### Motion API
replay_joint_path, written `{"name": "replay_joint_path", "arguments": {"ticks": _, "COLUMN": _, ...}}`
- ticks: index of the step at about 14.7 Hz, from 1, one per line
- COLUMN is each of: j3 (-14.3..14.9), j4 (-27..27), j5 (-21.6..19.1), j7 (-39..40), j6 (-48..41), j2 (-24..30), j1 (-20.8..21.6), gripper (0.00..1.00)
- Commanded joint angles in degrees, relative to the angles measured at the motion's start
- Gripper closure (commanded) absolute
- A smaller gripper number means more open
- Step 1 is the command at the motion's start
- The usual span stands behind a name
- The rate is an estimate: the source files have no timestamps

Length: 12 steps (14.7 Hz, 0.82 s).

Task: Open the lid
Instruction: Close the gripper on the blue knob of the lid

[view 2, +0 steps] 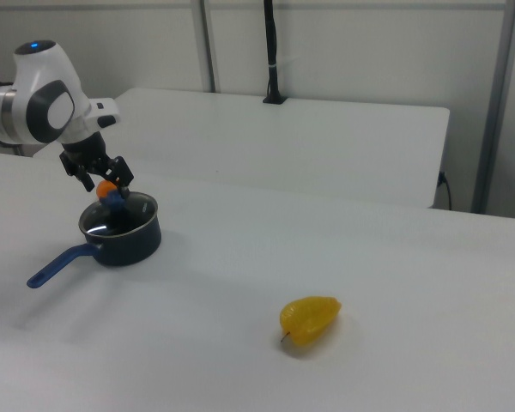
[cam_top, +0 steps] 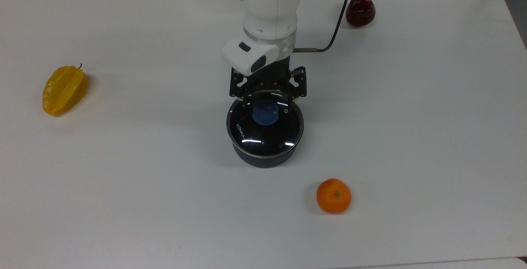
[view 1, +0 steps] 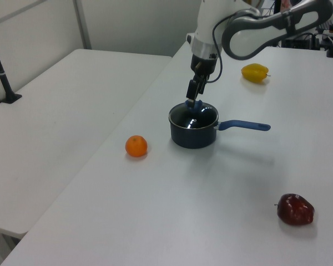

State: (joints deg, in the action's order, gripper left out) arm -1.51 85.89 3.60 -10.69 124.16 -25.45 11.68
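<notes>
Lid, clear glass with a blue knob and white KONKA lettering, sits closed on the dark saucepan in the middle of the white desk. Directly above the knob hangs the claw, its two black fingers spread wide, one on each side of the knob and apart from it. The white arm comes in from the far edge of the desk in the top view and points its wrist down at a slight slant. In the top view the arm covers the saucepan's blue handle, which sticks out plainly in the left view. Whether the fingertips reach down to the glass I cannot tell. An orange lies nearest, a yellow starfruit well off at the top view's left, a dark red fruit farthest away.
</notes>
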Motion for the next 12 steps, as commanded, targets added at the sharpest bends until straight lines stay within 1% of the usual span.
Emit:
{"name": "replay_joint_path", "arguments": {"ticks": 1, "j3": 0.55, "j4": 0.41, "j5": 0.44, "j7": -1.27, "j6": 1.7, "j2": -0.12, "j1": 0.1, "gripper": 0.0}}
{"name": "replay_joint_path", "arguments": {"ticks": 5, "j3": 0.55, "j4": 0.68, "j5": 0.36, "j7": -1.27, "j6": 1.61, "j2": -0.91, "j1": -0.17, "gripper": 0.0}}
{"name": "replay_joint_path", "arguments": {"ticks": 6, "j3": 0.55, "j4": 0.59, "j5": 0.36, "j7": -1.27, "j6": 1.61, "j2": -1.09, "j1": -0.17, "gripper": 0.01}}
{"name": "replay_joint_path", "arguments": {"ticks": 7, "j3": 0.55, "j4": 0.59, "j5": 0.36, "j7": -1.27, "j6": 1.61, "j2": -1.09, "j1": -0.17, "gripper": 0.07}}
{"name": "replay_joint_path", "arguments": {"ticks": 8, "j3": 0.55, "j4": 0.59, "j5": 0.27, "j7": -1.35, "j6": 1.61, "j2": -1.09, "j1": -0.17, "gripper": 0.08}}
{"name": "replay_joint_path", "arguments": {"ticks": 9, "j3": 0.55, "j4": 0.59, "j5": 0.27, "j7": -1.36, "j6": 1.61, "j2": -1.09, "j1": -0.08, "gripper": 0.15}}
{"name": "replay_joint_path", "arguments": {"ticks": 10, "j3": 0.55, "j4": 0.59, "j5": 0.27, "j7": -1.36, "j6": 1.52, "j2": -1.0, "j1": -0.08, "gripper": 0.17}}
{"name": "replay_joint_path", "arguments": {"ticks": 11, "j3": 0.55, "j4": 0.59, "j5": 0.18, "j7": -1.36, "j6": 1.43, "j2": -1.0, "j1": -0.17, "gripper": 0.27}}
{"name": "replay_joint_path", "arguments": {"ticks": 12, "j3": 0.55, "j4": 0.5, "j5": 0.09, "j7": -1.36, "j6": 1.35, "j2": -0.91, "j1": -0.17, "gripper": 0.3}}
